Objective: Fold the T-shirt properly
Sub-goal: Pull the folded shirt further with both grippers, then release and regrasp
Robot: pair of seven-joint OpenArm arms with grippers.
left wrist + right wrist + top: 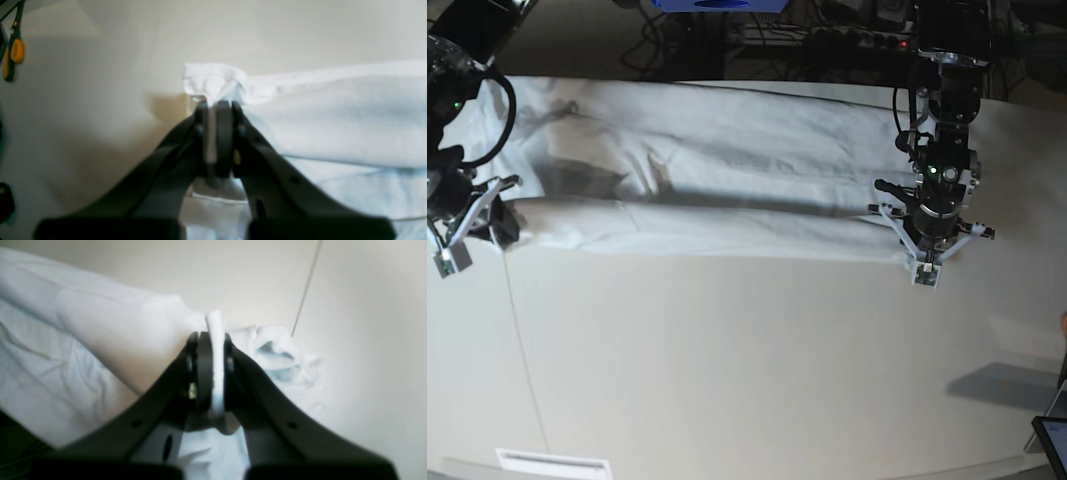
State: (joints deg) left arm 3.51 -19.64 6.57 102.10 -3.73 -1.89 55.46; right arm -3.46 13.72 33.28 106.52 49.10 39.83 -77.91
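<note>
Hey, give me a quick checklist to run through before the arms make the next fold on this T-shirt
1. Left hand shut on a bunched corner of the T-shirt: ok.
2. Right hand shut on cloth at the other end: ok.
3. Both hands at opposite ends of the near folded edge, base view: ok.
4. Cloth between the hands held as one straight band above the tabletop: ok.
5. Cloth smooth: not ok, wrinkles near the right hand.
6. How many layers each hand pinches: cannot tell.
</note>
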